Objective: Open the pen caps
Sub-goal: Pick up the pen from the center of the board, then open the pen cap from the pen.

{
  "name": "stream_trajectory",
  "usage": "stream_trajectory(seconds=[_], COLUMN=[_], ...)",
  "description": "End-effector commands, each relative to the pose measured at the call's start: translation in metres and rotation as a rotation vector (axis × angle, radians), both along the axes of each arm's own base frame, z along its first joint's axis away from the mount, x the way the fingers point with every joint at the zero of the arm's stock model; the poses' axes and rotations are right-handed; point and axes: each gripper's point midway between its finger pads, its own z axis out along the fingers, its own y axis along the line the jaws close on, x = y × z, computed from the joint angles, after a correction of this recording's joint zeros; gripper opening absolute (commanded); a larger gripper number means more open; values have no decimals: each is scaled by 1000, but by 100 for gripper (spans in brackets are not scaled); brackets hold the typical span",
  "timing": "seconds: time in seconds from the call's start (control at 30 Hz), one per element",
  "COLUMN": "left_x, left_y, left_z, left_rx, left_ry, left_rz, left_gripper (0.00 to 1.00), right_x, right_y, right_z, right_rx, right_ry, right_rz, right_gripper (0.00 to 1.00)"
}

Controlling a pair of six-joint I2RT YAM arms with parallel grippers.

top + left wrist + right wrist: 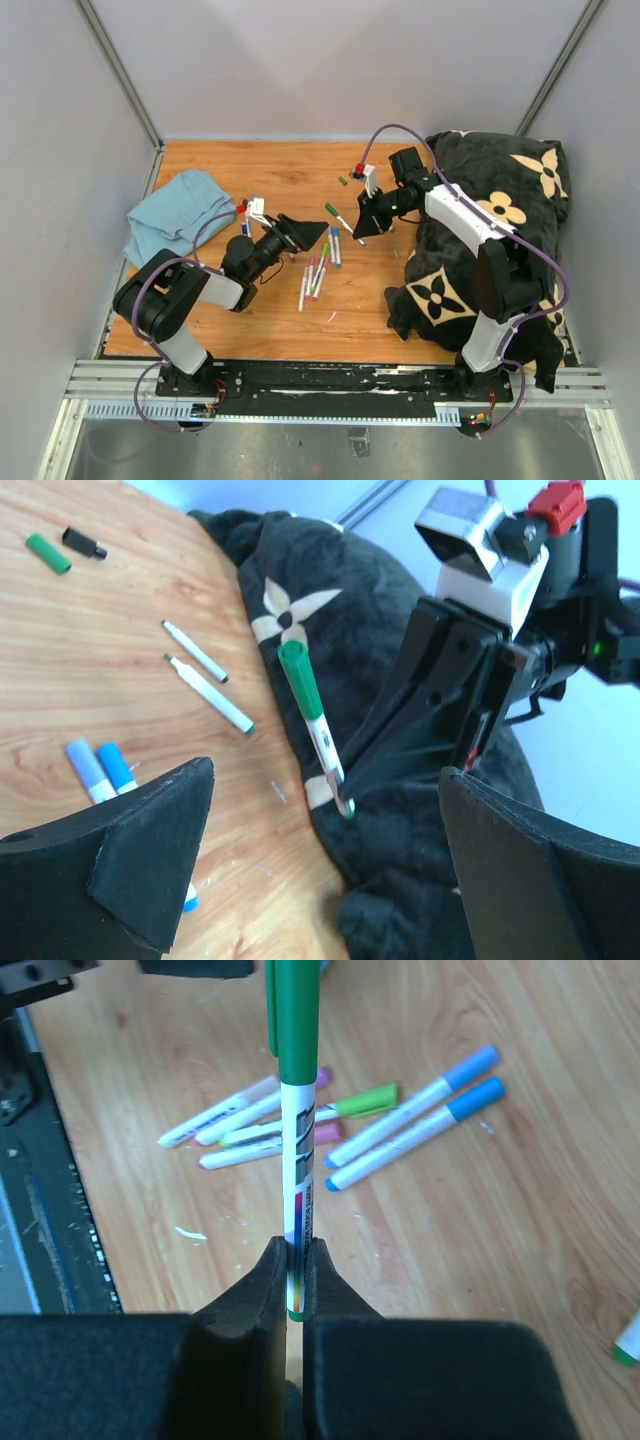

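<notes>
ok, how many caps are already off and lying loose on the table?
2. A green cap and a black cap lie close together on the table, near two uncapped pens. Others may be hidden.

This looks like a robot lab. Plain white walls (320, 60) box in a small wooden worktop (290, 170). A metal rail (110, 385) along its near edge holds the left arm (165, 295) and the right arm (460, 215), with purple wires (400, 128).

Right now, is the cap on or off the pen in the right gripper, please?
On: a green cap covers the pen's far end, opposite the right gripper.
</notes>
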Motion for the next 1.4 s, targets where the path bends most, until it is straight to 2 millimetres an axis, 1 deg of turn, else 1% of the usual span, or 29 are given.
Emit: stream_trajectory(seconds=[0.0, 0.07, 0.17, 0.27, 0.43, 0.5, 0.57, 0.67, 0.7, 0.73, 0.8, 0.83, 0.9, 0.93, 1.0, 1.03, 1.13, 1.37], left_x=[16, 22, 28, 31, 30, 29, 26, 20, 18, 17, 12, 10, 1, -3, -14, -18, -26, -26], left_y=[2, 2, -2, -7, -10, -11, -12, -14, -14, -14, -14, -13, -14, -14, -17, -18, -20, -18], left_z=[35, 38, 40, 40, 42, 41, 41, 39, 39, 39, 39, 40, 45, 49, 55, 58, 64, 65], left_rx=[-106, -119, -145, -161, -171, -166, -165, -171, -172, -172, -172, -174, -188, -197, -209, -213, -210, -216], left_ry=[-72, -67, -49, -31, -20, -11, -7, 3, 5, 5, 3, -3, -25, -43, -72, -86, -109, -114], left_rz=[63, 78, 73, 54, 36, 31, 13, -11, -18, -22, -34, -40, -69, -87, -122, -133, -145, -133], left_gripper=[98, 96, 91, 78, 63, 52, 35, 14, 7, 2, 0, 0, 0, 0, 0, 0, 0, 0], right_x=[-21, -27, -33, -37, -37, -37, -37, -38, -38, -38, -41, -43, -47, -49, -54, -56, -64, -74], right_y=[16, 21, 27, 31, 33, 35, 36, 38, 37, 38, 38, 38, 40, 41, 44, 46, 52, 63], right_z=[32, 35, 38, 38, 32, 29, 28, 25, 25, 25, 26, 27, 29, 30, 30, 30, 30, 30], right_rx=[154, 166, 175, 169, 125, 105, 89, 72, 69, 69, 75, 82, 101, 113, 133, 140, 149, 144], right_ry=[9, 7, -1, -8, -32, -44, -54, -67, -67, -70, -67, -64, -56, -50, -29, -22, -13, -1], right_rz=[87, 110, 138, 152, 151, 151, 152, 158, 157, 159, 174, 185, 203, 212, 229, 238, 271, 296], right_gripper=[1, 1, 1, 1, 1, 1, 1, 1, 1, 1, 2, 7, 28, 35, 44, 46, 48, 47])
